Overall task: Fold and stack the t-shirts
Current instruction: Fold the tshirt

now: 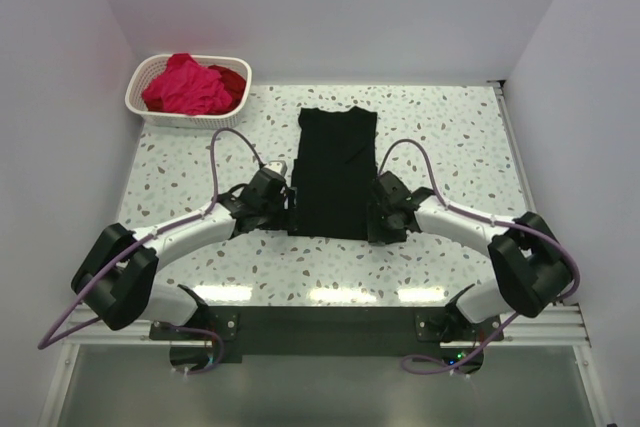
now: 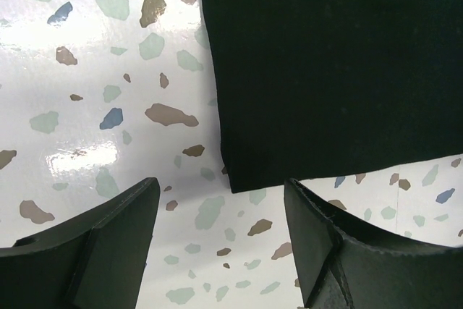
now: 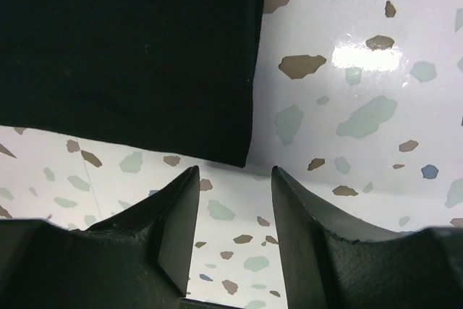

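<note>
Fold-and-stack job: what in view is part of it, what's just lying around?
Job:
- black t-shirt, flat on the table
- pink t-shirt and red t-shirt, bunched in the basket
- left gripper and right gripper, both open

Lying about:
- basket itself
- table

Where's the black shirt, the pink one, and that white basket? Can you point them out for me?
black t-shirt (image 1: 335, 172): overhead view, middle of the flat cloth.
pink t-shirt (image 1: 185, 89): overhead view, top of the crumpled heap.
white basket (image 1: 190, 120): overhead view, its near lattice wall.
</note>
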{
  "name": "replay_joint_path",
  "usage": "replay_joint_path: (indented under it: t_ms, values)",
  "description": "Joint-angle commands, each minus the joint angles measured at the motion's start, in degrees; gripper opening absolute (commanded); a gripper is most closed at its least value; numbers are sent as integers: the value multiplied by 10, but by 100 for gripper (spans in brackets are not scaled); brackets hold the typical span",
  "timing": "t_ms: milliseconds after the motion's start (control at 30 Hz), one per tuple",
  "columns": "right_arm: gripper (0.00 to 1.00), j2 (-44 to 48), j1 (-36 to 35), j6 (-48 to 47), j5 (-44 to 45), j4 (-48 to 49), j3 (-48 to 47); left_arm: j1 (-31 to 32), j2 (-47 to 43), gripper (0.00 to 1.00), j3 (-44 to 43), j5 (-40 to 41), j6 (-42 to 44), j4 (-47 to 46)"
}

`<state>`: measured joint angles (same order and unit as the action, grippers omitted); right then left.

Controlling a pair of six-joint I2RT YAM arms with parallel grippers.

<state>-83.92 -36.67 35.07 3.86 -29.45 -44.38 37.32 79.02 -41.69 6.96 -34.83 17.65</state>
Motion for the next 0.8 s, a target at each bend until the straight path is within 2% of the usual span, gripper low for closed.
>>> replay_joint_path:
  t_ms: [0, 333, 567, 767]
  values:
    - [49, 28, -3, 10, 32, -10, -36, 2, -7, 74, -5, 12, 7, -14]
    - [46, -29, -4, 10, 48, 16, -35, 3, -7, 74, -3, 10, 4, -16]
    - [44, -42, -11, 10, 63, -3, -20, 6, -9, 74, -6, 10, 3, -11]
    - [37, -68, -17, 15, 52, -5, -2, 17, -4, 74, -10, 9, -4, -5]
